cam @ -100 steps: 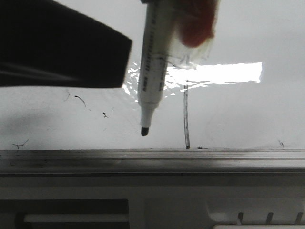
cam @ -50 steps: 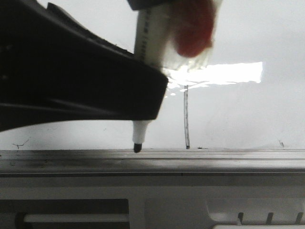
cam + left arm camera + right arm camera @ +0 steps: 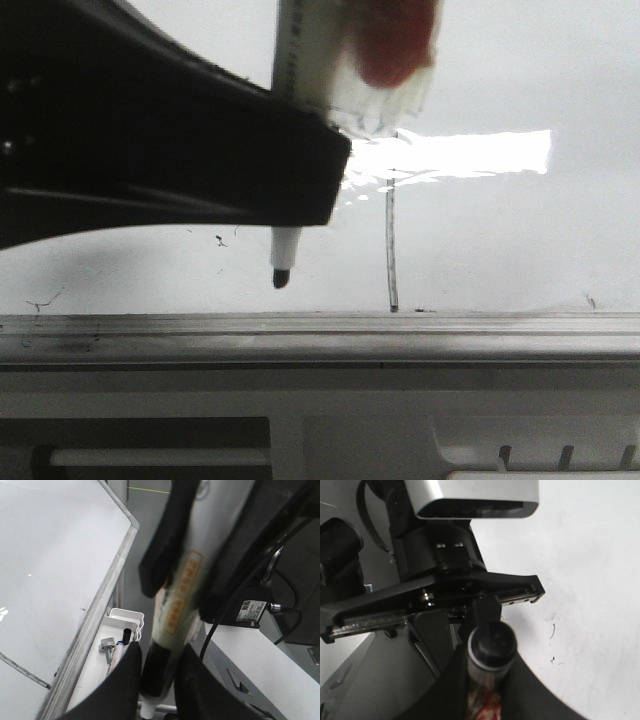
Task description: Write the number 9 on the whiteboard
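Note:
The whiteboard [image 3: 500, 240] fills the front view, with glare across its middle. Only the long straight tail of the number 9 [image 3: 390, 245] shows. A white marker [image 3: 287, 245] hangs tip down, just above the board's lower edge and left of the tail. My left gripper [image 3: 310, 190] is a black mass across the marker's barrel, and it is shut on the marker [image 3: 159, 670]. My right gripper [image 3: 490, 680] is shut on the marker's other end [image 3: 491, 647], where red tape shows. Both arms hold the one marker.
A grey metal rail [image 3: 320, 325] runs along the board's near edge. Small stray scribbles [image 3: 220, 240] lie left of the marker tip. A white tray [image 3: 125, 617] beside the board's edge holds a spare marker [image 3: 116, 655] and a screw.
My left gripper came in from the left and closed across the marker's barrel. The marker tip dropped to the rail, then rose a little and shifted left.

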You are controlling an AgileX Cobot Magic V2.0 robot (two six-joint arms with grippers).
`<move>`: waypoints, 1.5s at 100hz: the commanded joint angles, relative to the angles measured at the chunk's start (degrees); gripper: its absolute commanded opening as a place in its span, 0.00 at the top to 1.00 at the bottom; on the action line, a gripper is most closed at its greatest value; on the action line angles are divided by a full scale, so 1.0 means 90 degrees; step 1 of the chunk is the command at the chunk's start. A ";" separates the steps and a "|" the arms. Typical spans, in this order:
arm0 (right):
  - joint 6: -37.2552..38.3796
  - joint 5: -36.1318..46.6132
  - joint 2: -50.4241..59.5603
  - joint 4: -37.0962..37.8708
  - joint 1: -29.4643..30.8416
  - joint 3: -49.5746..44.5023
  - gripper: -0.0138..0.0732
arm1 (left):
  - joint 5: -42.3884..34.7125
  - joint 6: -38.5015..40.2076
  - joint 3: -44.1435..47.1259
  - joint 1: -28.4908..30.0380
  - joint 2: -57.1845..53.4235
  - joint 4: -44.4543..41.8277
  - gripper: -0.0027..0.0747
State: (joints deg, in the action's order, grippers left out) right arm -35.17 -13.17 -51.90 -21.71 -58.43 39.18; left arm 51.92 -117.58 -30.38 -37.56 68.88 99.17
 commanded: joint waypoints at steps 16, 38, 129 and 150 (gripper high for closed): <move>-0.0103 0.0507 0.0054 0.0095 0.0043 0.0239 0.93 | 0.0422 0.0115 -0.0189 -0.0044 -0.0087 0.0444 0.99; -0.0103 0.0507 0.0054 -0.0004 0.0043 0.0239 0.83 | 0.0422 0.0115 -0.0189 -0.0044 -0.0087 0.0444 0.99; -0.0091 0.0195 0.1911 -0.0037 0.1824 0.0239 0.93 | -0.0291 0.0506 0.0573 -0.0056 -0.0098 0.0856 0.99; -0.0091 -0.0111 0.1911 -0.0045 0.1824 0.0239 0.93 | -0.3684 0.3137 -0.0207 -0.0653 -0.0111 0.0856 0.99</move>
State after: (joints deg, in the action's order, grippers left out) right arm -35.72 -17.24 -34.82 -22.07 -42.37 39.21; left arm 30.63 -99.74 -28.13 -40.63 68.88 101.83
